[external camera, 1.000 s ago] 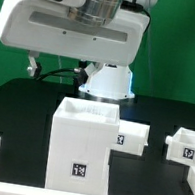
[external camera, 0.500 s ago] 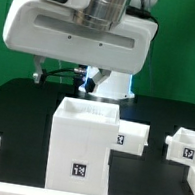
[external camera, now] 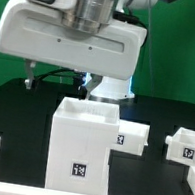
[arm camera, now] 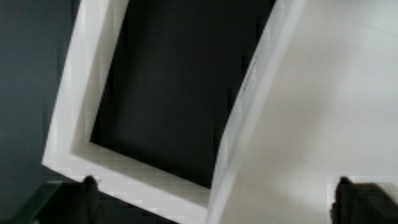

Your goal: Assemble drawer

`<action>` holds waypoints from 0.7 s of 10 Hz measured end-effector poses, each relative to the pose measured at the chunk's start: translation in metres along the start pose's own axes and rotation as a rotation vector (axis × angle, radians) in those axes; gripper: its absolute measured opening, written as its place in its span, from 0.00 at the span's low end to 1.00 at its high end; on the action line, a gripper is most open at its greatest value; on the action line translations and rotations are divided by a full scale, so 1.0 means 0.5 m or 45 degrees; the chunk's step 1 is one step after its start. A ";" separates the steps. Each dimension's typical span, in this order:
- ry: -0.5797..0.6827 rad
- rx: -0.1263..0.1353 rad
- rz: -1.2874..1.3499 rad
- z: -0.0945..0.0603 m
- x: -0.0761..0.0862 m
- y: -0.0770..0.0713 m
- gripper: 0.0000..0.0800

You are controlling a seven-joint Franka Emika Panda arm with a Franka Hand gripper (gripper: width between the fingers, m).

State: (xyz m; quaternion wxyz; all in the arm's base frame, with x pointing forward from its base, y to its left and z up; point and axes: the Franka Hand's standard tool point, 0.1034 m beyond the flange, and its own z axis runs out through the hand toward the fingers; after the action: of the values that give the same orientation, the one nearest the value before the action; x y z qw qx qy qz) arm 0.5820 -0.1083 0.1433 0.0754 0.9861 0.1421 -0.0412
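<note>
Hovering over casing (external camera: 80, 144) | jaws wide apart, empty | tray box (external camera: 132, 136) just beside casing, ext. view's right

Casing (external camera: 81, 144) before near tray (external camera: 132, 138); far tray (external camera: 186, 146) apart.

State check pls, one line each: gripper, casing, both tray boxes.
gripper: open, holding nothing, above the casing.
casing: standing on the table, open side up, nothing seen inside.
tray box beside the casing: on the table, partly hidden behind the casing, not inserted.
outer tray box: on the table at the exterior view's right, apart from the others, not inserted.
</note>
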 end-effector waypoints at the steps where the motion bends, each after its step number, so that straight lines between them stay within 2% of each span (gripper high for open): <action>1: 0.019 0.011 0.029 0.003 0.001 0.002 0.81; 3: 0.000 0.009 0.042 0.019 -0.003 -0.010 0.81; 6: -0.052 -0.013 0.030 0.077 -0.015 -0.029 0.81; 7: -0.071 -0.016 0.027 0.078 -0.017 -0.030 0.81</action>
State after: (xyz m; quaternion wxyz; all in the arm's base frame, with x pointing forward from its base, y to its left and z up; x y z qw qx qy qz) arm 0.5675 -0.1026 0.1035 0.0859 0.9856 0.1297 -0.0668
